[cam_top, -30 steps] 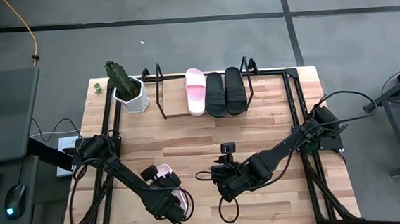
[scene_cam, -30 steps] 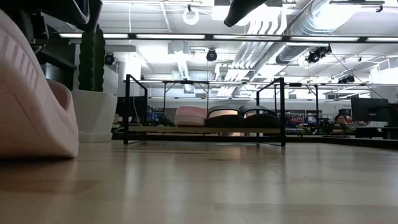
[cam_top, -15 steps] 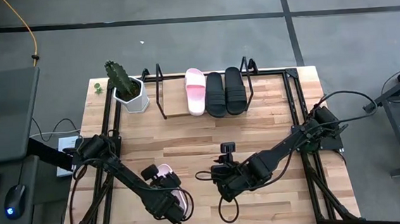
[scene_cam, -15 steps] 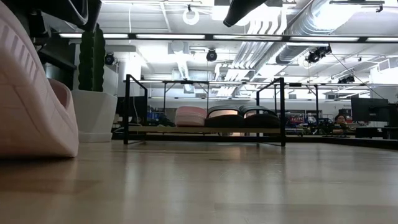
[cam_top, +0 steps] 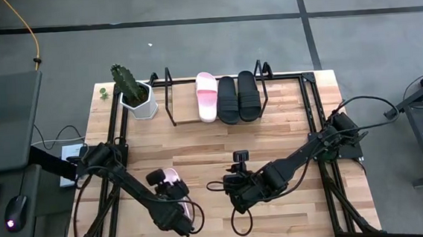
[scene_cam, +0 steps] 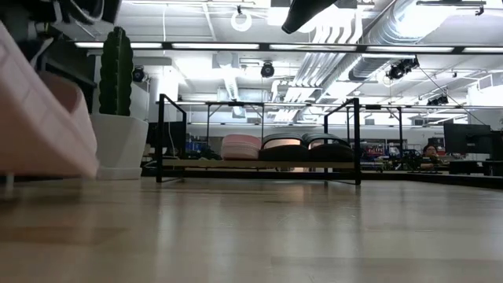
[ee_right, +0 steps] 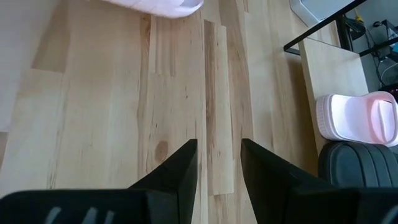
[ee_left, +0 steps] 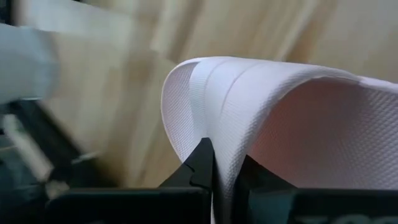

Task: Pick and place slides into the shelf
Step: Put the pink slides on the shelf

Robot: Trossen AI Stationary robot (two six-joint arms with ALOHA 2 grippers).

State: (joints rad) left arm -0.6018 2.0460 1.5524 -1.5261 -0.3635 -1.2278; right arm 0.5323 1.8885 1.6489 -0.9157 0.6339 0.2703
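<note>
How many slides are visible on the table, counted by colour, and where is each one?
Pale pink slides: 2, one on the shelf at, one held by the left gripper at.
Black slides: 2, both on the shelf, at and.
Total: 4 slides.

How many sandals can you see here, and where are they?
4. On the shelf: one pink slide and two black slides, side by side. The second pink slide is at the table's near edge, pinched in the left gripper. None seems hidden.
</note>
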